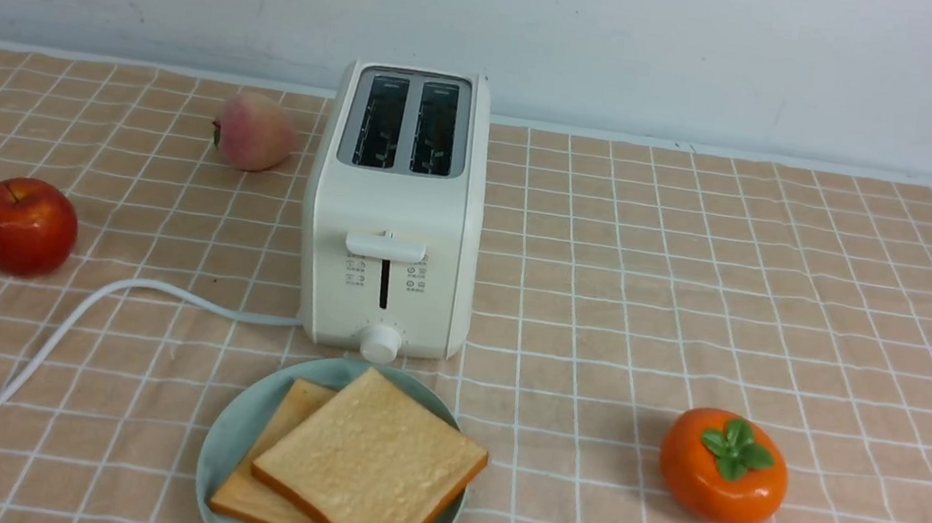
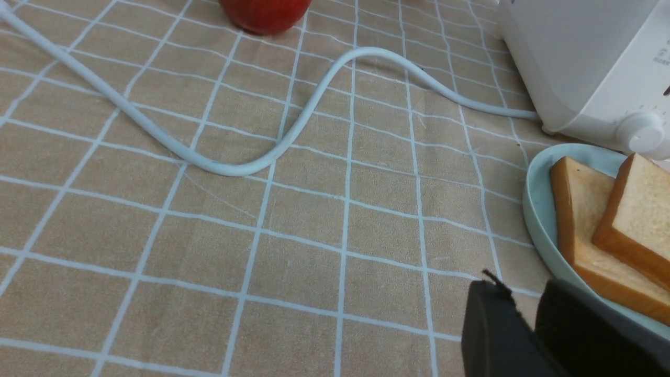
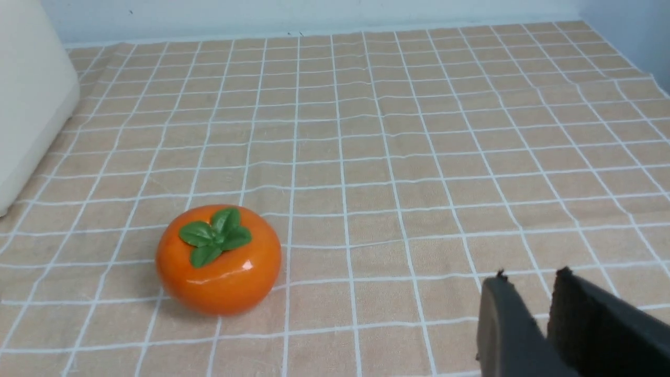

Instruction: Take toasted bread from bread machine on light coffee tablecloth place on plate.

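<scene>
The toast (image 1: pixel 367 465), two thick square slices with a grainy golden face and darker crust, lies nearest on the plate (image 1: pixel 227 437), the upper slice overlapping the lower and reaching past the rim on the right. The plate is round, shallow, smooth mint-green, and sits on the cloth (image 1: pixel 698 274), a soft peach-tan fabric gridded with thin white lines. Just behind the plate stands the toaster (image 1: pixel 393 216), a cream boxy shell with rounded corners, a flat lever, a round dial and two dark empty slots. Its white cord (image 1: pixel 60 334) snakes off to the left. A glossy orange persimmon (image 1: pixel 723 466) with green leaves sits to the right, a shiny red apple (image 1: pixel 21 225) to the left, a matte pink peach (image 1: pixel 253 131) farther back. In the wrist views, the left gripper (image 2: pixel 528 324) hangs by the plate with its black fingers nearly together, empty; the right gripper (image 3: pixel 531 319) shows a narrow gap, holding nothing.
</scene>
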